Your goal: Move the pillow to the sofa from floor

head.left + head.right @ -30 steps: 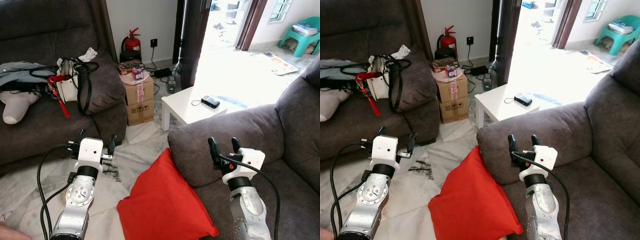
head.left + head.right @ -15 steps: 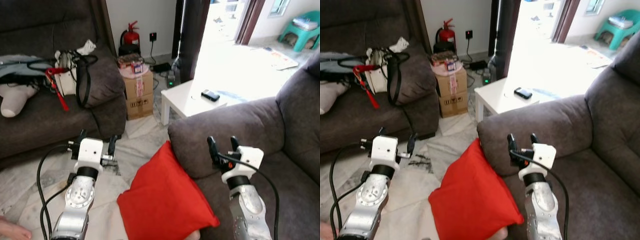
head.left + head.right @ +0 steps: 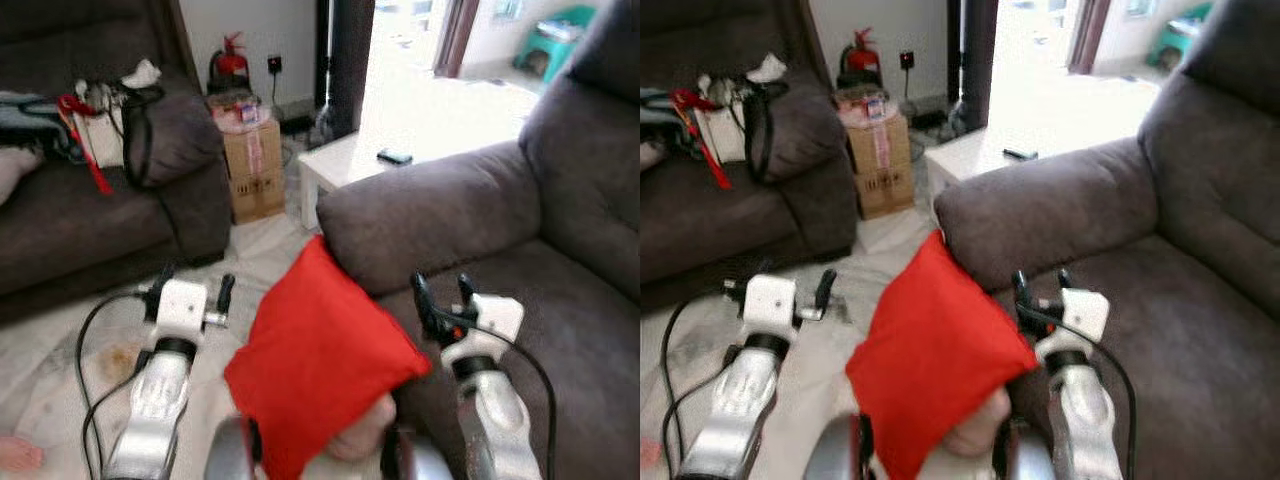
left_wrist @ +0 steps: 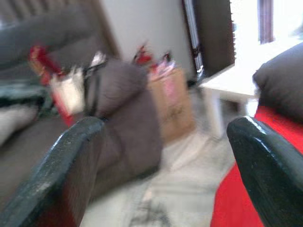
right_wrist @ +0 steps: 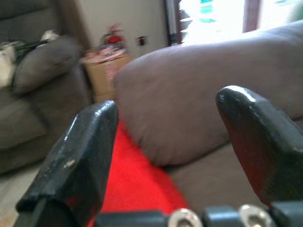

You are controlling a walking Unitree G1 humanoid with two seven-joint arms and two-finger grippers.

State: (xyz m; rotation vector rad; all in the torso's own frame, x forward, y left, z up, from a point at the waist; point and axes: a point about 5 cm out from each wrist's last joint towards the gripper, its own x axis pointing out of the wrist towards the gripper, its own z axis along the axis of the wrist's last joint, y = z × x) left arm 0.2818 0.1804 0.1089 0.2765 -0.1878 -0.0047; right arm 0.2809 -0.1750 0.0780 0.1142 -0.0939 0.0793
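closing in on the red pillow (image 3: pixel 318 352), which leans against the sofa (image 3: pixel 500 250) arm between both grippers. left gripper (image 3: pixel 192 291) and right gripper (image 3: pixel 440 296) fingers apart, empty. best squeeze opposite edges evenly, then lift up and right onto the seat.

Red pillow (image 3: pixel 315 355): lower edge mostly in view, in front of a blurred pinkish object, with grey shapes at the frame bottom. All views soft with motion blur. Small dark item on the white worktop (image 3: pixel 350 165) too small to identify. Items on the cardboard box (image 3: pixel 252 165) unreadable. Left wrist view heavily smeared; bag (image 4: pixel 71 90) on the far sofa (image 3: pixel 90 215) barely resolved.
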